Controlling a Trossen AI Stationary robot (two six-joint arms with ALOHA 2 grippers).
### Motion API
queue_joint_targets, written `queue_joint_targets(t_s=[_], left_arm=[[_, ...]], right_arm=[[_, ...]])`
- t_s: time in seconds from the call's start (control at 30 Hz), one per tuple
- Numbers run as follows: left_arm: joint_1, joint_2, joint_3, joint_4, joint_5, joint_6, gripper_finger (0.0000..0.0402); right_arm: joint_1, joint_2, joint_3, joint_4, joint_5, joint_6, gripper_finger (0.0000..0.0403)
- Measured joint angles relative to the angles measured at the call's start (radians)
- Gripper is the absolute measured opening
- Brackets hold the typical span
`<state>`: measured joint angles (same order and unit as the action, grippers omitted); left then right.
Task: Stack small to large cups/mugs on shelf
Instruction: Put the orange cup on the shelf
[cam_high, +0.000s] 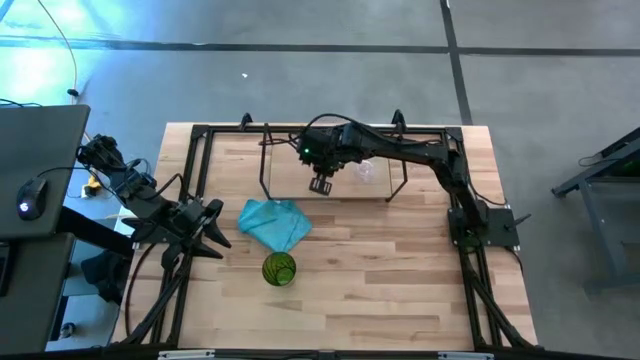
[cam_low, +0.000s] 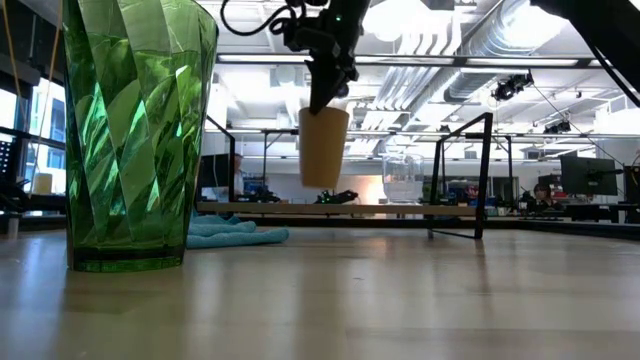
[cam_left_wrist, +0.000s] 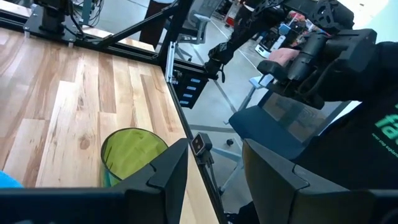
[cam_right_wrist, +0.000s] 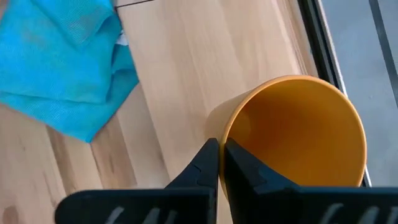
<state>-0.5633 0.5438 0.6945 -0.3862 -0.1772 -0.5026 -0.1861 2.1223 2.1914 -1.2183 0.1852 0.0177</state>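
Orange cup (cam_low: 324, 146) is held upright – mouth up – above the shelf (cam_low: 330, 209), its smooth rim clamped by the right gripper (cam_right_wrist: 221, 163); left gripper (cam_left_wrist: 214, 171) is parted, empty.

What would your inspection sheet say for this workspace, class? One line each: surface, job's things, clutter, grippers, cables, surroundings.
Surface: wooden tabletop, black-framed.
Job's things: orange cup held above the shelf; clear cup on the shelf; green cup on the tabletop.
Clutter: teal cloth by the shelf.
Grippers: right gripper shut on the orange cup's rim; left gripper open, near the green cup.
Cables: black cable on the floor.
Surroundings: desk with mouse; person seated in low view.
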Motion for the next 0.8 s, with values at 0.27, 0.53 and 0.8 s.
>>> queue_joint_targets(t_s=[0.27,0.53,0.8], left_arm=[[0.0,0.0,0.0,0.0,-0.009,-0.001,0.0143],[0.0,0.0,0.0,-0.002,-0.018,-0.001,0.0143],[0.0,0.0,0.0,-0.008,-0.02,0.0,0.0143]], right_arm=[[-0.031,0.0,0.0,0.003,-0.041,-0.003,0.0],[-0.05,0.002,-0.017,-0.013,-0.066,-0.011,0.0],[-0.058,0.002,-0.017,0.005,-0.084,-0.017,0.0]])
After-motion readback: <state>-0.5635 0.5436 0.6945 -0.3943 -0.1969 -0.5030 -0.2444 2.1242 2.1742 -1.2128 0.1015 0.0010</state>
